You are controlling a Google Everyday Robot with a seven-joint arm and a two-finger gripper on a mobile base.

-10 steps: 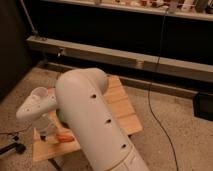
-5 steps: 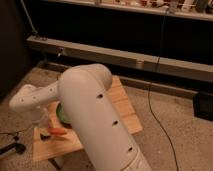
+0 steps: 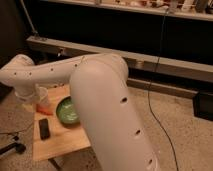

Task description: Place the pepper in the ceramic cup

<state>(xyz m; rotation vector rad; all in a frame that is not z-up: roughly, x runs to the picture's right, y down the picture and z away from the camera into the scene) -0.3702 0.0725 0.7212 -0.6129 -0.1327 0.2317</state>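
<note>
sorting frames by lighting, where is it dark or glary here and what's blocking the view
Camera view: dim room, back wall nearly black; light catches the white arm, which fills the middle and hides part of the wooden table; faint sheen on the green bowl; the gripper sits far left, beside the pepper and ceramic cup.

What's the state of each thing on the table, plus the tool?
tool: shut, low over the left end of the table, at the pepper; grip unconfirmed.
pepper: on the table beside the ceramic cup, not in it.
ceramic cup: upright, at the far left corner.
green bowl: upright, right of the pepper.
black device: lying flat, near the front edge.
</note>
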